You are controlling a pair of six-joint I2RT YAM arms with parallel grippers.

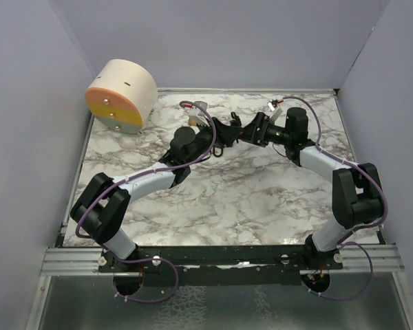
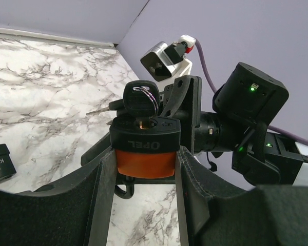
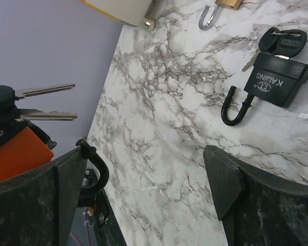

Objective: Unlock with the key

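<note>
Left gripper (image 2: 143, 177) with jaws partly closed clamps the orange-and-black plastic padlock (image 2: 145, 141) above the white marble-patterned table (image 2: 41, 102) — black-headed metal keys (image 2: 140, 100) at its top. Right gripper (image 3: 149, 169) just beside it — jaws wide apart, holding nothing.

The left arm (image 1: 146, 181) and right arm (image 1: 323, 163) have black joints, pale grey links and looping purple cables (image 1: 88, 218). In the left wrist view, a green light (image 2: 252, 88) glows at two o'clock.

Bright, even light, faint shadows — the right tool (image 3: 146, 174) looms soft-focused along the bottom edge.
</note>
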